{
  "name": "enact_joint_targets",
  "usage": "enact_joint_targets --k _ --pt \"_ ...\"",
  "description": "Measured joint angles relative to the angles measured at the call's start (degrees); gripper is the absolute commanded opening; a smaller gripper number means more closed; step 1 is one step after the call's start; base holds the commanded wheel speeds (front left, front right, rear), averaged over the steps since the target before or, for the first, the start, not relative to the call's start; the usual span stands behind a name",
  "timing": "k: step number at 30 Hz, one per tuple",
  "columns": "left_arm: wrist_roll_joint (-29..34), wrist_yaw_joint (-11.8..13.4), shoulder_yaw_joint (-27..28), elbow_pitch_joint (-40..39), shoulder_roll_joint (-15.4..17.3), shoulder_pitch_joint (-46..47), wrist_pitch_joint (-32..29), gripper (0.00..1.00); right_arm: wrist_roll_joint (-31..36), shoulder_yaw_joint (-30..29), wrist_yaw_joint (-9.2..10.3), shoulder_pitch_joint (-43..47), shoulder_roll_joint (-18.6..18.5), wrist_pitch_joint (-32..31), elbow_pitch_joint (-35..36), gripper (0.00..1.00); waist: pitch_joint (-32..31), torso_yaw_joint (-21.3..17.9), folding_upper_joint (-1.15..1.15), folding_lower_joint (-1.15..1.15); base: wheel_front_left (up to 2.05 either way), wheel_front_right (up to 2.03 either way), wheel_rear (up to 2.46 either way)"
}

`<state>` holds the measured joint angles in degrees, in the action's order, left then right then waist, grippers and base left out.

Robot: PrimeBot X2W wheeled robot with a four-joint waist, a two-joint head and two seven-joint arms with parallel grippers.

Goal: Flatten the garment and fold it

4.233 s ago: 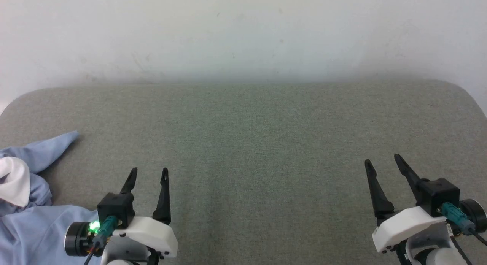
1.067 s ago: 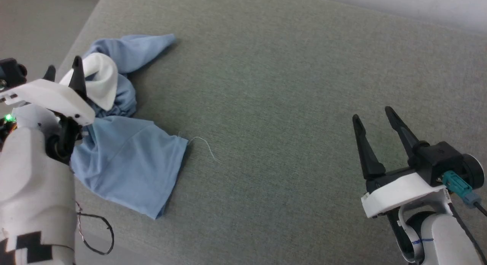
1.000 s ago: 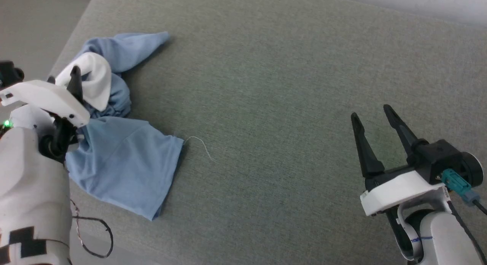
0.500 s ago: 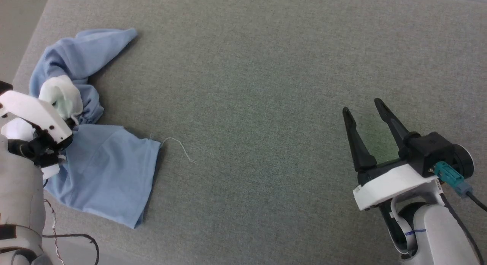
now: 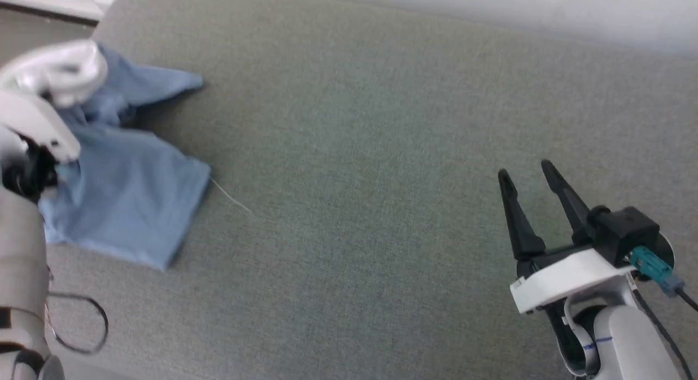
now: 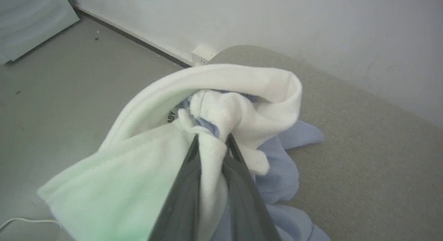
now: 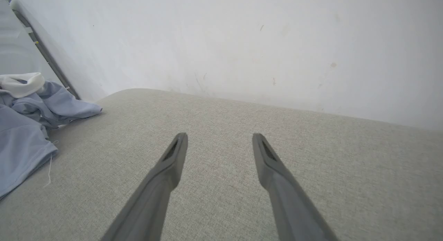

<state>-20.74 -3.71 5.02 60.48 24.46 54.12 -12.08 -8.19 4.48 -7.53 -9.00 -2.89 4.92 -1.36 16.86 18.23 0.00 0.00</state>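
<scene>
- Garment bunched at the surface's left edge; we pinch its white collar with left gripper, likely to drag it centre.
- Right gripper hovers spread, empty, near front-right corner.

Left gripper was clamped on the garment, right gripper hovered, fingers spread apart, pointing forward
</scene>
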Motion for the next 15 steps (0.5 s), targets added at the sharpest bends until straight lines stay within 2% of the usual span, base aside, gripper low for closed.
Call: enact_joint_targets --k 9,15 --pt "3.96 -0.88 -5.22 -7.87 -0.19 3.83 10.44 0.00 -2.38 -2.04 0.00 3.55 0.00 2.26 -1.98 1.00 -7.00 -1.51 0.00 -0.01 0.00 0.00 0.00" --pt "4.20 -2.22 -8.49 -15.14 -3.87 3.83 14.41 0.00 -2.47 -3.97 0.00 5.59 0.01 2.35 -2.01 1.00 -10.10 -5.29 0.00 -0.01 0.00 0.00 0.00"
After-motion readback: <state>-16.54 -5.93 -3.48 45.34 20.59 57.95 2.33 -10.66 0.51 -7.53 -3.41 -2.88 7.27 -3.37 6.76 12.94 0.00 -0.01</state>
